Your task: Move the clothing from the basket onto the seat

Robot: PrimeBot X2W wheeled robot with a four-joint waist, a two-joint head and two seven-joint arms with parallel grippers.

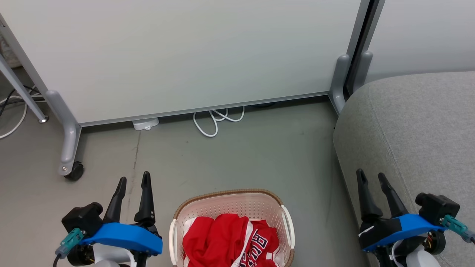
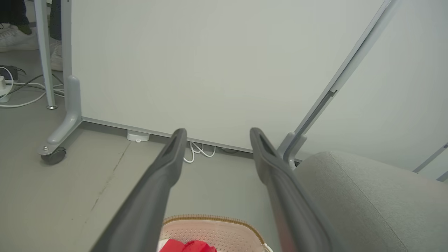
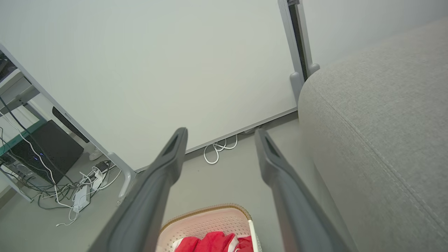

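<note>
In the head view the clothing [image 1: 230,241] lies in the basket [image 1: 229,196] on the floor [image 1: 259,155], between two spread, empty grippers, left gripper [image 1: 134,177] nearer, right gripper [image 1: 370,173] over the seat [image 1: 419,122]; both wrist views show it low, centred.

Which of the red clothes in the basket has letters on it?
The right-hand piece, nearer the sofa: it shows dark letters edged in white. The left-hand piece looks plain red.
</note>
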